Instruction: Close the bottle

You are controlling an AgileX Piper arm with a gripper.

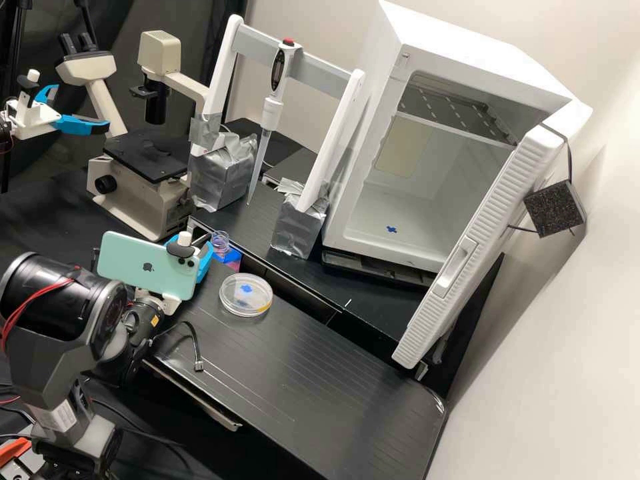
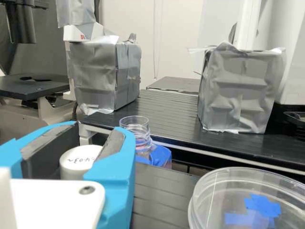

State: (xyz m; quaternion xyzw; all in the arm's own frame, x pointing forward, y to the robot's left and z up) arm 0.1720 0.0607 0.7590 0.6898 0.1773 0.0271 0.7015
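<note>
Okay, you've got one clear, open-necked bottle [image 2: 135,128], one white cap [image 2: 76,161] pinched in your blue-fingered white gripper [image 1: 207,252], two silver-taped boxes [image 2: 240,90] and one clear round dish [image 1: 247,295]. Bottle's just beyond the gripper's fingers, lower body mostly hidden; your cap's top has handwriting.

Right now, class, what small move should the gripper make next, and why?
Probably bring the white cap over the bottle and line it up before lowering: the cap sits between the gripper's fingers, not yet above the bottle's bare, threaded neck.
</note>
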